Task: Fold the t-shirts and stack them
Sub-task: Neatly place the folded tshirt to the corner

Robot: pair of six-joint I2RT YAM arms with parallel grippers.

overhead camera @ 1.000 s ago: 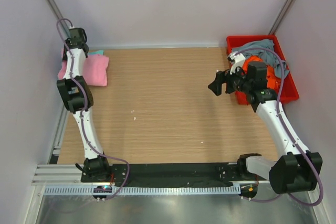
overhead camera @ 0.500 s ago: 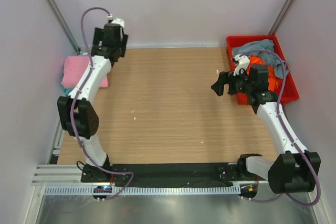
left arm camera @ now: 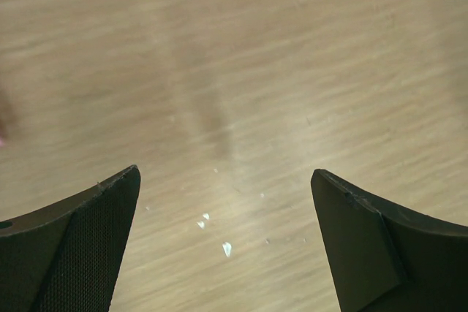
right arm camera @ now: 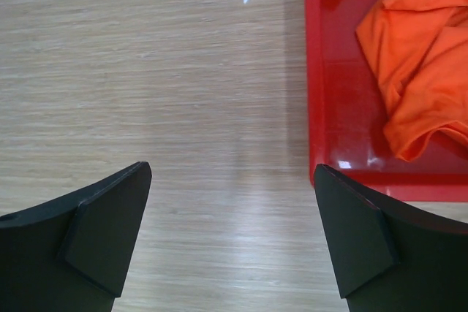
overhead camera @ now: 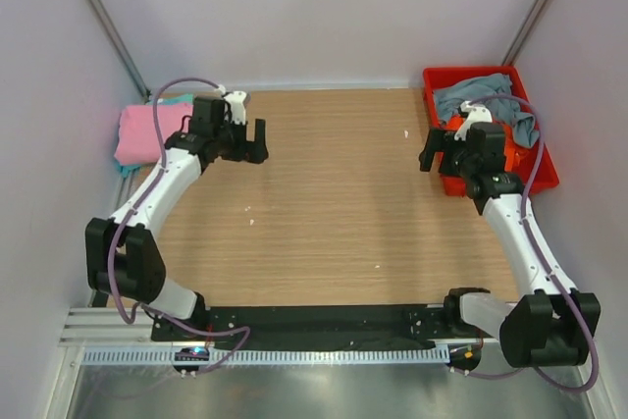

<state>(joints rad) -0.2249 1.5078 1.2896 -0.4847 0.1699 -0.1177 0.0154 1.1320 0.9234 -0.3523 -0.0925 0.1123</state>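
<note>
A folded pink t-shirt (overhead camera: 147, 131) lies at the table's back left corner, with a teal t-shirt's edge (overhead camera: 181, 98) showing under it. My left gripper (overhead camera: 257, 142) hovers to the right of that pile, apart from it. In the left wrist view it (left arm camera: 225, 173) is open over bare wood. The orange t-shirt (right arm camera: 417, 56) and a grey-blue t-shirt (overhead camera: 486, 90) lie crumpled in the red bin (overhead camera: 542, 172). My right gripper (overhead camera: 432, 152) hangs just left of the bin, open (right arm camera: 232, 168) and empty, its right finger at the bin's wall (right arm camera: 316, 71).
The wooden table (overhead camera: 334, 213) has small white flecks (left arm camera: 227, 248) on it. White walls close in the left, back and right sides. A black rail (overhead camera: 324, 321) with both arm bases runs along the near edge.
My left gripper has opened, left the pink t-shirt on the pile, and swung right over the table. My right gripper has drawn back toward the bin.
</note>
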